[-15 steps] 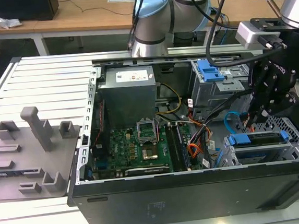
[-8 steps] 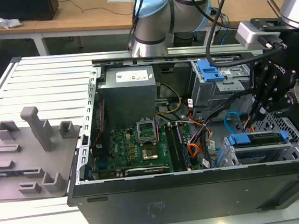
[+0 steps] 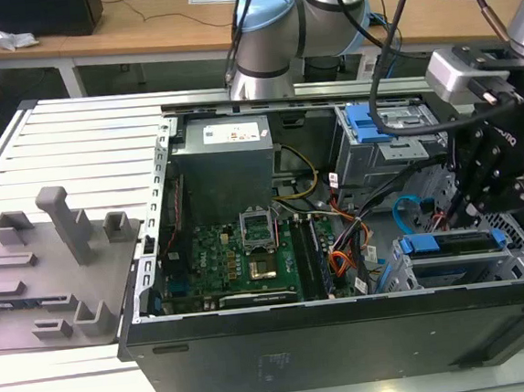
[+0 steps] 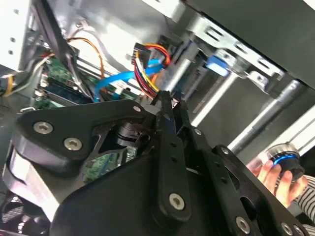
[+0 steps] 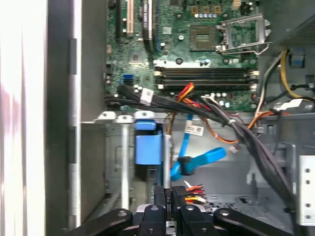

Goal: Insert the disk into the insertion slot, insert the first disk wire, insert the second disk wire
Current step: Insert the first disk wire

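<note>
1. The gripper [image 5: 171, 191], a black two-finger type, is held inside the open computer case [image 3: 348, 335], above the drive corner at the exterior view's right. The fingers are drawn together with scarcely a gap. A dark plug can be made out pinched between them.

2. A bundle of red, yellow and black leads, taken to be the first disk wire [image 5: 195, 188], is found just beside the fingertips. Whether its plug is seated cannot be told.

3. The disk [image 3: 450, 242] is lodged in its blue carrier within the insertion slot [image 3: 405, 273], the low silver cage. This step is judged done.

4. The second disk wire [image 5: 204, 158], flat and light blue, is looped near the carrier. Its small dark plug is seen in open space, apart from the disk. Its insertion is judged not yet done.

5. The motherboard [image 5: 197, 49] is exposed beyond the cables.

6. The taller grey cage [image 3: 372, 140], with its blue latch, is set further back, well apart from the gripper.

7. A person's hand [image 4: 269, 173] is noted on a round knob in the second wrist view, outside the case.
</note>
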`<state>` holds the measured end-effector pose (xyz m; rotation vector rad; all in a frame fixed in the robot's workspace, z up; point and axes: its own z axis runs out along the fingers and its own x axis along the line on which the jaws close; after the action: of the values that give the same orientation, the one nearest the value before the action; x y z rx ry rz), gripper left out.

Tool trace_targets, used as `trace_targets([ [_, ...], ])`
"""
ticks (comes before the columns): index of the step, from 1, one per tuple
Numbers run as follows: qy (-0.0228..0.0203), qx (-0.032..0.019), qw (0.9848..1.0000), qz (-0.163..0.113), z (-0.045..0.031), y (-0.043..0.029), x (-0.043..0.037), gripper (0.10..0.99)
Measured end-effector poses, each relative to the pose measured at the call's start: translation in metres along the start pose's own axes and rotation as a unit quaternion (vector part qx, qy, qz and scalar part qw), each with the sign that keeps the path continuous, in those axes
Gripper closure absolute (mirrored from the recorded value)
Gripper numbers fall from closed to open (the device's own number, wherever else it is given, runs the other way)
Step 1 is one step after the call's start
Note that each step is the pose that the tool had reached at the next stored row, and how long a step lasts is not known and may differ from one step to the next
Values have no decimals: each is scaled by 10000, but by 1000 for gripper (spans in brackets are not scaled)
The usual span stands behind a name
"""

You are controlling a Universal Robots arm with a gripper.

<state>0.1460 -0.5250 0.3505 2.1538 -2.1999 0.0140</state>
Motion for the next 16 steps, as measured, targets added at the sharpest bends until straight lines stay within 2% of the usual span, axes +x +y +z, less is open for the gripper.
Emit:
trace_targets([
  [2,-2,0,10000,0,6,-8,44,906],
  [4,-18,-7,10000,-1,11,-50,48,906],
  [8,-151,-20,9999,-7,22,-118,46,906],
  [9,-173,-22,9998,-8,27,-129,50,906],
  [11,-174,-22,9998,-8,45,-133,81,906],
  [16,-174,-22,9998,-8,75,-140,94,906],
])
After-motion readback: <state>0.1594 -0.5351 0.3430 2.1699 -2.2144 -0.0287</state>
